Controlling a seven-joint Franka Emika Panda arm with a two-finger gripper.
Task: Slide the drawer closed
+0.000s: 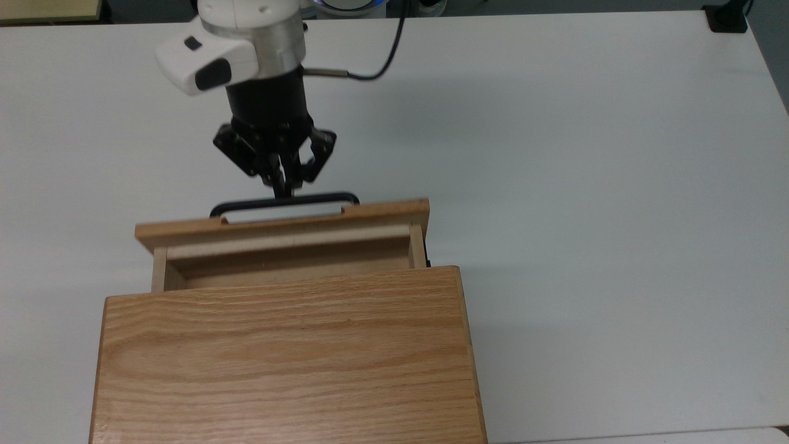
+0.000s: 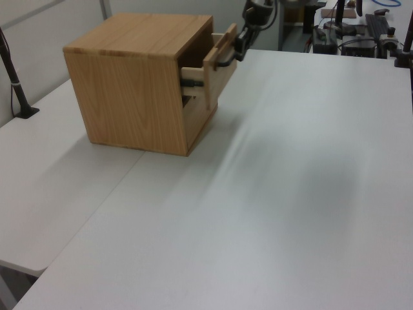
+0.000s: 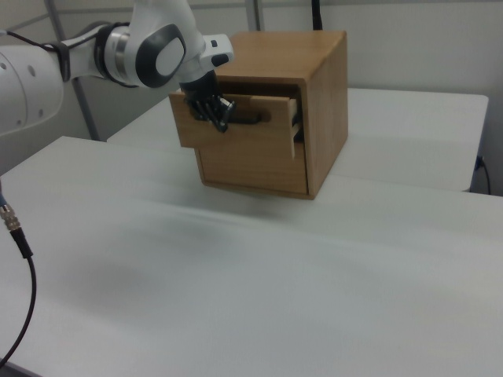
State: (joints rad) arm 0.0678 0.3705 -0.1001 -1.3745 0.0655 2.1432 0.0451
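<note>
Pushing the drawer (image 1: 290, 237) into the cabinet (image 1: 283, 357)

Closed fingers (image 1: 282, 185) press the black bar handle (image 1: 285, 202) at mid-length; the drawer, near the tabletop's (image 1: 585, 185) middle, lies straight ahead, slightly open.

One cabinet, two drawers, one arm on a white table.

There is one oak cabinet (image 1: 286, 357) with two drawers, and the open drawer carries one black bar handle (image 1: 285, 203). One robot arm (image 3: 94, 51) is present, ending in one gripper (image 1: 282, 185) with two fingers. One black cable (image 1: 376, 58) runs from the arm in the top view, and one cable (image 3: 16, 259) hangs at the right view's left. One white table (image 1: 585, 185) bears the cabinet. One metal slide rail (image 2: 191, 82) shows on the drawer's side in the left view.
</note>
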